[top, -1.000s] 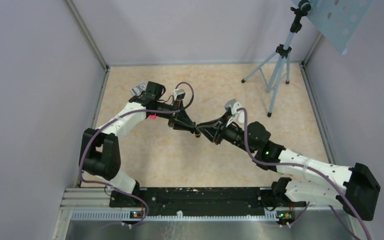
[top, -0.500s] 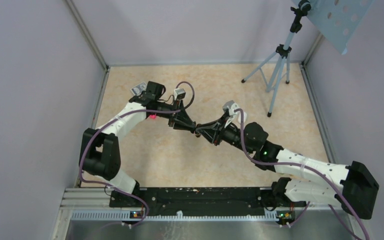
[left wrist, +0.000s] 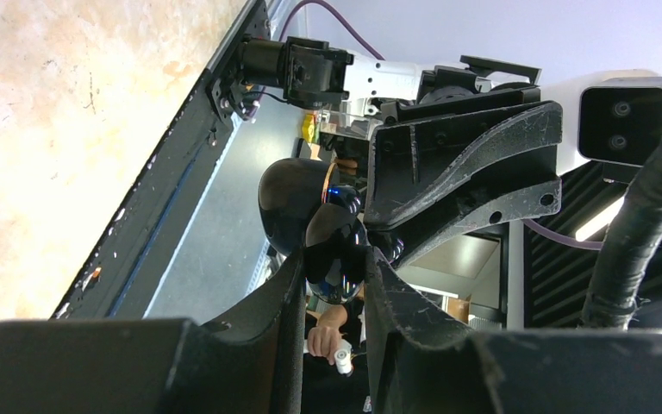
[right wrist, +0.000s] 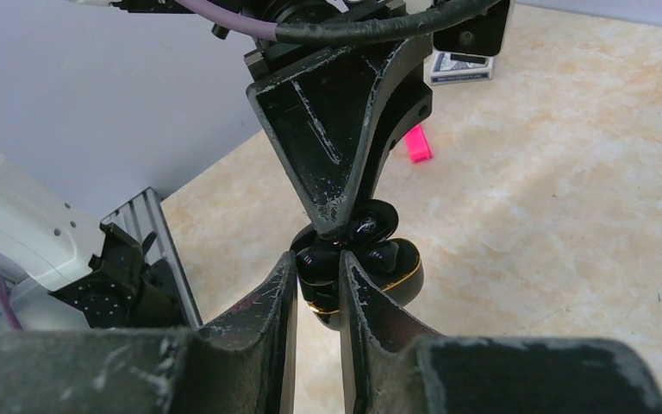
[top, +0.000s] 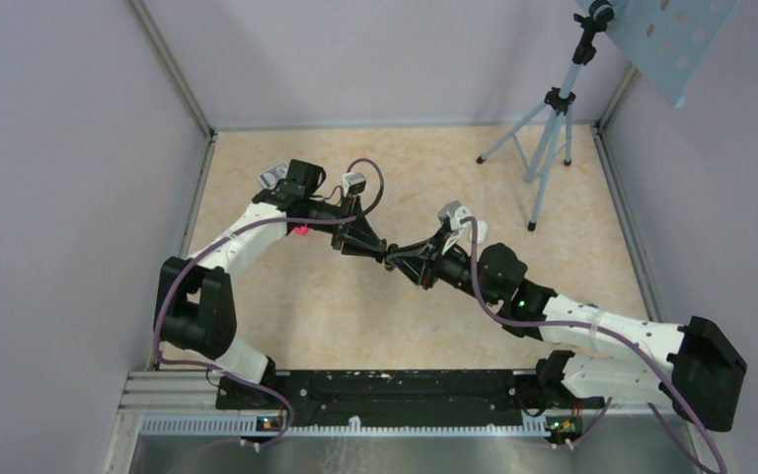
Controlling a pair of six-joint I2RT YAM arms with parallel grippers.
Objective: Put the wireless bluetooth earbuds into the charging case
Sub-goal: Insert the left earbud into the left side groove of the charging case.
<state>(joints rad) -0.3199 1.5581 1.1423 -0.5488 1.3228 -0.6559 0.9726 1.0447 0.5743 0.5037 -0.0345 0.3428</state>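
The charging case [right wrist: 402,274] is glossy black with a gold rim, not white, and hangs open above the table. My left gripper [left wrist: 334,259] is shut on it; its fingers [right wrist: 336,147] come down onto the raised lid [right wrist: 376,221] in the right wrist view. My right gripper [right wrist: 319,263] is shut on a small glossy black earbud [right wrist: 317,259] at the case's near rim. A second dark earbud [right wrist: 384,253] sits in the case. From above, the left gripper [top: 382,255] and right gripper [top: 399,262] meet tip to tip at mid-table, hiding the case.
A tripod [top: 545,148] stands at the back right of the beige table [top: 434,168]. A pink piece [right wrist: 416,145] and a small printed box [right wrist: 461,67] lie behind the left arm. Grey walls close three sides, with a black rail [top: 385,385] in front.
The right arm has moved down a little, and the spot where the two grippers meet has stayed in place. Both grips look unchanged.
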